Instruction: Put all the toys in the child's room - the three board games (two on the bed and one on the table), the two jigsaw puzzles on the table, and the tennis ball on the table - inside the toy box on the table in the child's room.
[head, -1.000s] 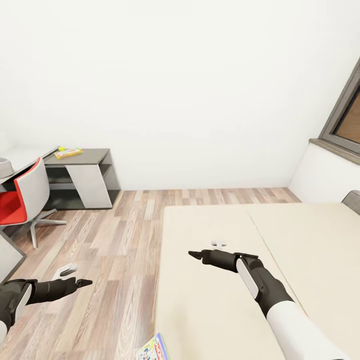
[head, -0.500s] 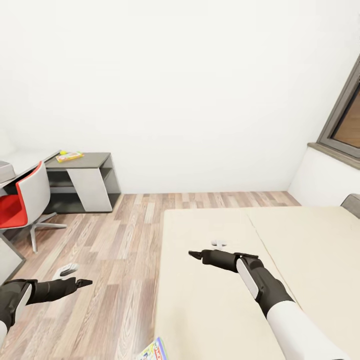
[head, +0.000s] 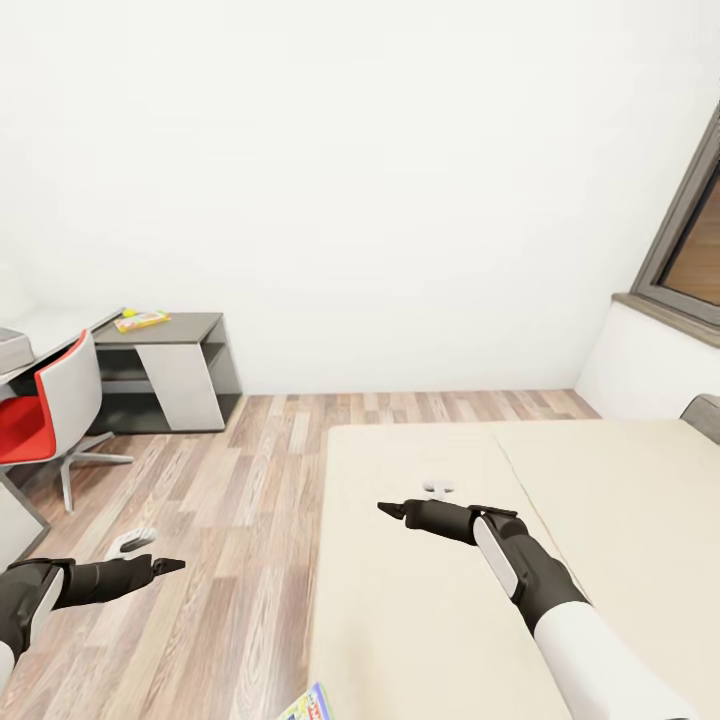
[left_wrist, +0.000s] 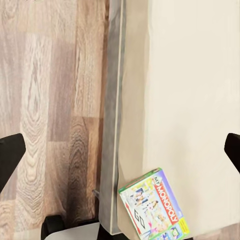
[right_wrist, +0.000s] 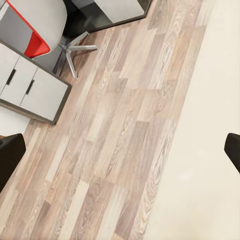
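You have most of the job ahead of you, as far as I can judge. The large cream bed (head: 520, 560) fills the lower right of the head view, and the white-green cartoon-printed board game (left_wrist: 155, 205) lies at its near corner, untouched; in the head view it is cut off at the bottom edge. At the upper left, the low dark cabinet with the white door (head: 165, 370) carries a flat yellow item (head: 141, 320), too small to tell whether game or puzzle mat. The red-and-grey swivel chair (head: 45, 410) hides much of the long pale-topped table (head: 25, 335), and a grey corner at the left edge may be the toy box. The second bed game cannot be made out. Your left gripper (head: 165, 567) hangs over the floor and your right gripper (head: 392, 510) over the mattress; both stand wide apart and carry nothing.
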